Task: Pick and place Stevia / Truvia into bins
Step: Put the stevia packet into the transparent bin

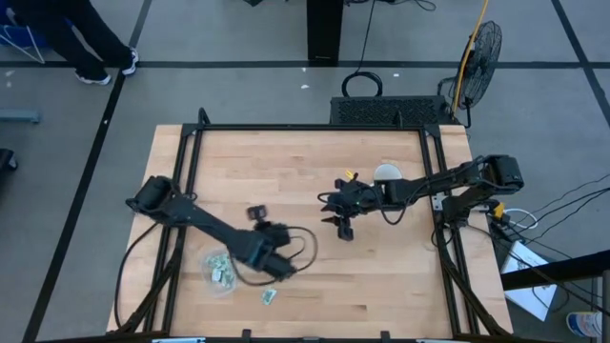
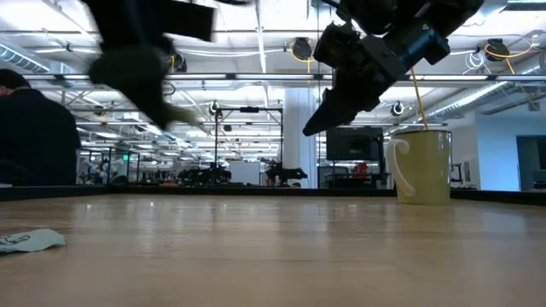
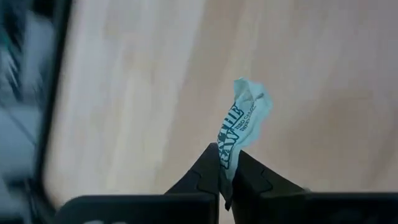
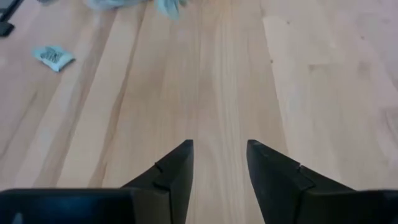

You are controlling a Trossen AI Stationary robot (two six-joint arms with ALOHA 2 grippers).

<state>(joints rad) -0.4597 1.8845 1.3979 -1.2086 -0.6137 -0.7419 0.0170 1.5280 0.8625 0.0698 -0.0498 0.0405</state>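
My left gripper (image 3: 225, 177) is shut on a pale green and white sweetener packet (image 3: 245, 118) above the table; it also shows in the high view (image 1: 282, 267), right of the clear bowl (image 1: 221, 271). The bowl holds several packets. Another packet (image 1: 269, 296) lies flat on the wood near the front edge and also shows in the low view (image 2: 26, 240). My right gripper (image 4: 219, 165) is open and empty above the table's middle (image 1: 339, 221), left of the cream mug (image 1: 386, 173). My left gripper pinches one end of the packet (image 3: 229, 163) between its two fingertips. The rest of the crumpled packet sticks out beyond the fingertips. It is lifted clear of the table.
The cream mug (image 2: 422, 166) stands at the far right of the table. A black frame (image 1: 305, 129) runs around the tabletop. A person (image 2: 34, 141) stands beyond the table's far edge. Bare wood lies between the two grippers.
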